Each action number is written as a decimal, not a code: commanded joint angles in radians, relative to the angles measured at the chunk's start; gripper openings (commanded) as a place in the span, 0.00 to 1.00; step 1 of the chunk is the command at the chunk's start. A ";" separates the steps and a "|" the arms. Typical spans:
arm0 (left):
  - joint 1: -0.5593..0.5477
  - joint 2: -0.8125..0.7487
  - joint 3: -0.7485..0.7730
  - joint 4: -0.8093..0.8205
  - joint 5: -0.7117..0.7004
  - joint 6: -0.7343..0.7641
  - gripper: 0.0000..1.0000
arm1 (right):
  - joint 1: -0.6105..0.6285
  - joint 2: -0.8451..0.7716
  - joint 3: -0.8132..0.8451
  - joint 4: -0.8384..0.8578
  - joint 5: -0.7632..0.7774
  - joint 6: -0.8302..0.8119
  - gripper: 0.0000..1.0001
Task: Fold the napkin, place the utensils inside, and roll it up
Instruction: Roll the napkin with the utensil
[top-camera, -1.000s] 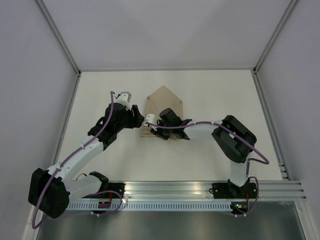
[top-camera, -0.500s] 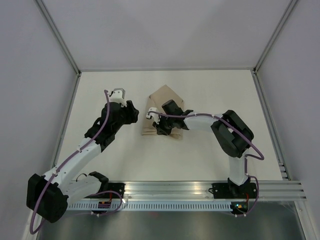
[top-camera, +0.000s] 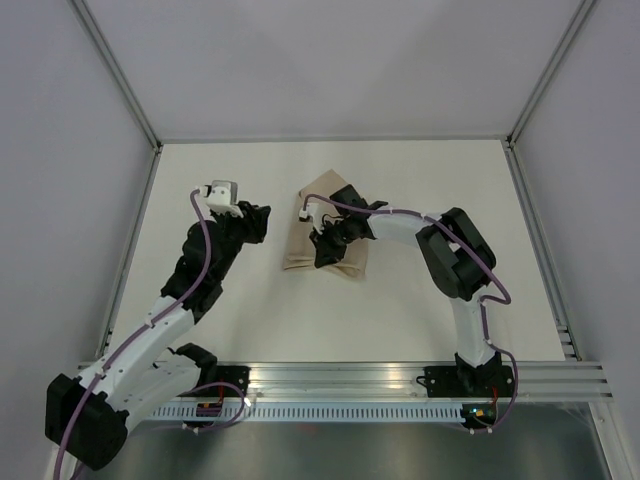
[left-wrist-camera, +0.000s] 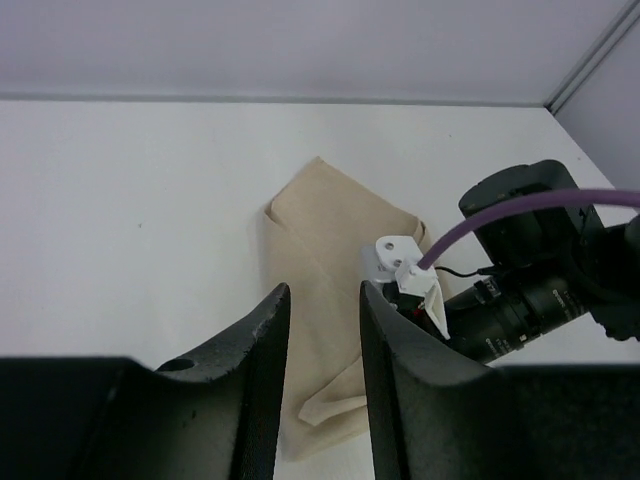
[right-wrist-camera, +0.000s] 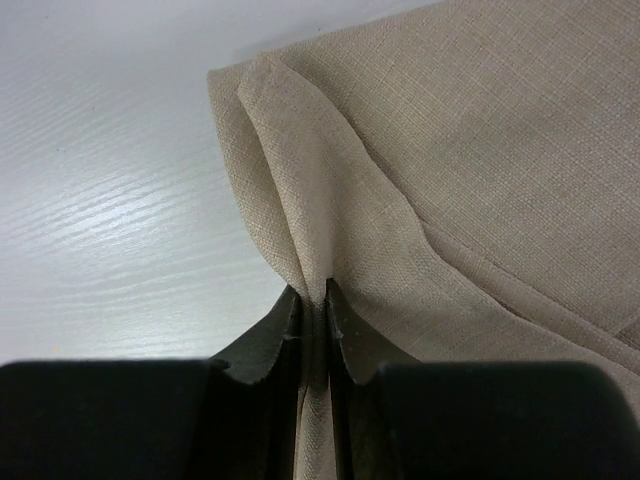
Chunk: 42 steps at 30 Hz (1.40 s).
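Because a roll needs a firm edge to turn, the right arm's black two-finger gripper (right-wrist-camera: 312, 300) is closed tight on a raised pleat of the plain beige-tan woven cloth napkin (right-wrist-camera: 470, 140), pinching the doubled fabric near the middle of its near edge so that the layers lift together; the napkin lies folded into a narrow, pointed packet on the white matte table (top-camera: 430, 180), about midway between the two arms; the left arm's black gripper (left-wrist-camera: 322, 300) hangs just left of the cloth, jaws a moderate way apart with nothing between them, apparently held clear so that it does not pin the fabric; no dark cutlery shows anywhere, and whether it lies inside the fold I cannot tell; no brand, label or writing is legible in any view.
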 joint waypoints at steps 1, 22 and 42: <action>-0.013 -0.030 -0.085 0.245 0.039 0.127 0.39 | -0.011 0.098 -0.003 -0.168 -0.018 -0.008 0.19; -0.180 0.045 -0.162 0.442 0.047 0.487 0.42 | -0.044 0.013 -0.021 -0.186 0.011 -0.016 0.48; -0.172 0.023 -0.122 0.390 -0.168 0.306 0.56 | -0.008 -0.257 -0.160 -0.084 0.163 -0.126 0.62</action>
